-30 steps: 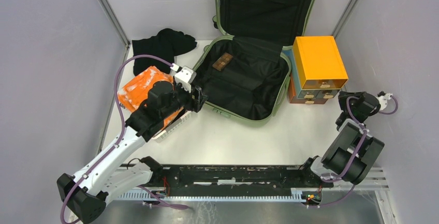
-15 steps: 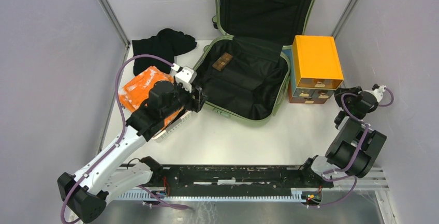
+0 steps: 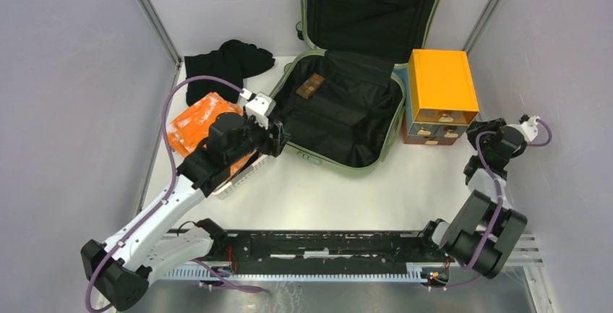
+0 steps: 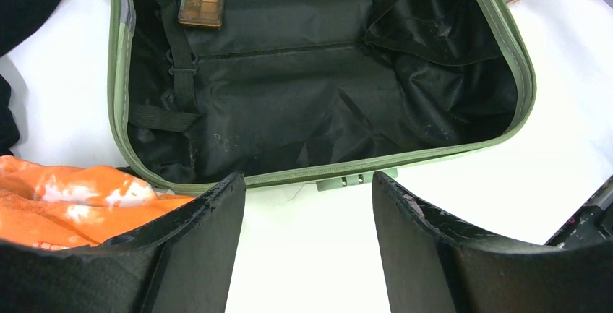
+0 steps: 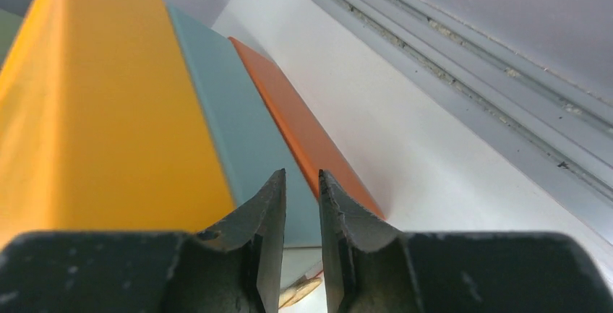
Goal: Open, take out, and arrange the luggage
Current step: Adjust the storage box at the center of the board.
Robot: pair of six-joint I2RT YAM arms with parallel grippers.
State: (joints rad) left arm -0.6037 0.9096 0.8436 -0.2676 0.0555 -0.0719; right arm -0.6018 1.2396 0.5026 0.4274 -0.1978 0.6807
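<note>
At the back of the table (image 3: 340, 190), the luggage (image 3: 340, 110) is laid open. The left claw (image 4: 307, 183) is held wide and empty, the right claw (image 5: 302, 179) barely parted, empty. The drawer box (image 3: 442, 85) beside it could be knocked.

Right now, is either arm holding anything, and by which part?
Nothing visibly: left fingers open and empty before the luggage; right fingers narrowly apart beside the drawer box, nothing between them.
</note>
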